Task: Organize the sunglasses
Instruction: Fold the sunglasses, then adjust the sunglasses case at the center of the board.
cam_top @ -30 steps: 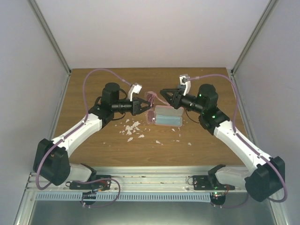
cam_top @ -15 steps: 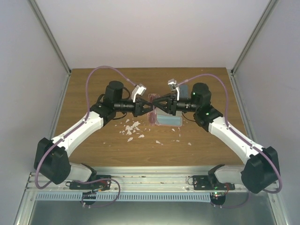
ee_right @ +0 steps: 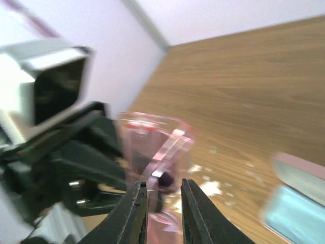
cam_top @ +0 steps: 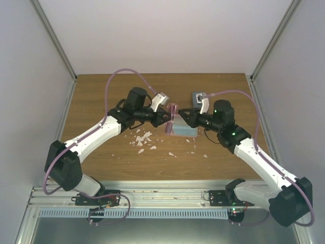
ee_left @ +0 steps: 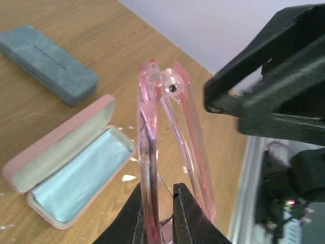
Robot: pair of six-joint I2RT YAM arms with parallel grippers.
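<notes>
1. L end effector [ee_left: 157, 216]: clenched on the pink sunglasses [ee_left: 146, 147]. Both fingers pinch the translucent frame edge-on, no gap showing.
2. Glasses are held off the bench [cam_top: 89, 96], standing on edge, hinge end pointing away from the L wrist. One temple lies close along the front in a narrow V.
3. R end effector [ee_right: 160, 211]: jaws a narrow way apart, w/ the pink frame's hinge corner just beyond the fingertips. R wrist view is blurred, but it's not pinching the frame. In the L wrist view one black R finger sits just beside the hinge end.
4. The two end effectors meet tip to tip over the bench middle, a bit toward the far edge, glasses btwn them.
5. Under them, just toward the near edge: open pink case [ee_left: 28, 170], lid laid back, light blue cloth [ee_left: 84, 175] inside. Glasses hang over the case's left end.
6. Blue-grey case [ee_left: 48, 63]: closed, flat on the bench, apart from the pink case on its far-edge side.
7. White scraps [cam_top: 142, 138] are scattered on the bench left of the pink case, toward the near edge.
8. Both arms reach inward from the near corners, w/ purple cables [cam_top: 238, 92] looping above each.
</notes>
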